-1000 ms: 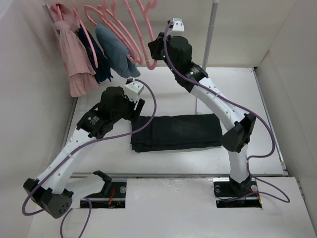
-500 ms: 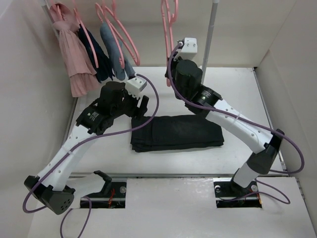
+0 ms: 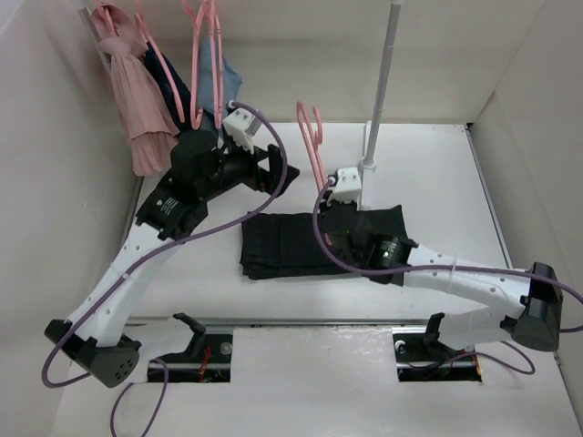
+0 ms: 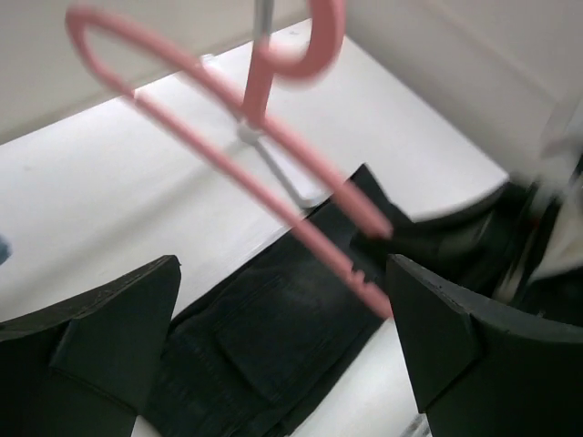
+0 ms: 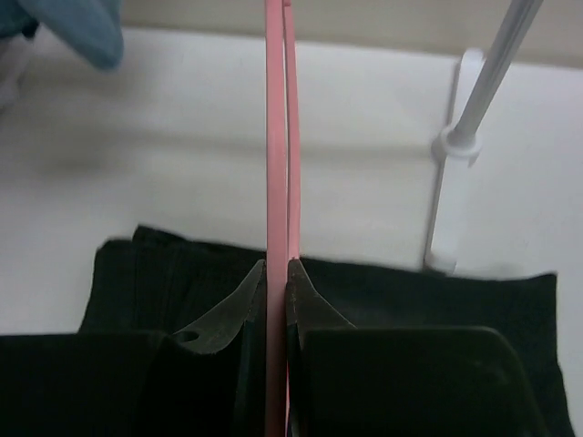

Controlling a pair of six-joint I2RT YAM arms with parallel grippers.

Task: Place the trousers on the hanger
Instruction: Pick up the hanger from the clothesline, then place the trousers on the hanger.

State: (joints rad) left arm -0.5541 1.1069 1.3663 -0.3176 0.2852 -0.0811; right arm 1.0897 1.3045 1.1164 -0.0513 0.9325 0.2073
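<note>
The black trousers (image 3: 282, 246) lie folded on the white table. They also show in the left wrist view (image 4: 264, 337) and the right wrist view (image 5: 155, 282). My right gripper (image 3: 328, 198) is shut on a pink hanger (image 3: 310, 146) and holds it upright, well above the trousers' middle. In the right wrist view the jaws (image 5: 276, 273) pinch the hanger (image 5: 276, 137) edge-on. My left gripper (image 3: 278, 173) is open and empty, above the trousers' far left part. In its wrist view (image 4: 282, 346) the hanger (image 4: 273, 146) crosses ahead of the fingers (image 4: 100, 337).
A metal rack pole (image 3: 383, 82) stands behind the trousers, with its base (image 5: 451, 146) on the table. At the back left hang a pink garment (image 3: 137, 91), a navy one (image 3: 178, 91), a blue-grey one (image 3: 219, 86) and other pink hangers (image 3: 196, 55). Walls close in on both sides.
My right arm has brought the hanger down from the rail but still well above the trousers. My left gripper has risen and moved back and to the right.
</note>
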